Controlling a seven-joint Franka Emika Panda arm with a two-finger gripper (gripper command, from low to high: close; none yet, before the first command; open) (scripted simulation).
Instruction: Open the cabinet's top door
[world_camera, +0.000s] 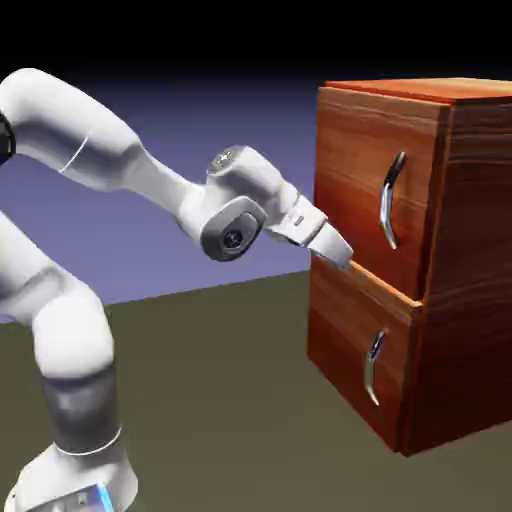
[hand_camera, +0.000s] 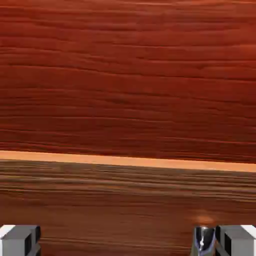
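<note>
We see the gripper (hand_camera: 128, 241) open, its two grey fingertips (hand_camera: 27, 241) standing wide apart at the bottom corners of the hand view, with only wood grain between them and the end of a silver handle close by the right-hand one. We find nothing gripped; whether a tip touches the wood, we cannot tell. In the exterior view the white hand (world_camera: 322, 240) slants down toward the cabinet's front, its end near the seam between the two panels.

Just past the fingertips, in the hand view, we look onto the lower panel (hand_camera: 115, 200), brown and streaked. The silver end at the bottom we take as part of the lower handle (world_camera: 374, 368). Above it a pale orange strip (hand_camera: 128, 161) runs nearly level from side to side.

Beyond that strip we have the top door (world_camera: 375, 190), deep red, filling the upper part of the hand view. Its long curved handle (world_camera: 389, 202) is above the hand's end and to the exterior view's right, apart from it. We see the door shut against the cabinet (world_camera: 475, 230).
</note>
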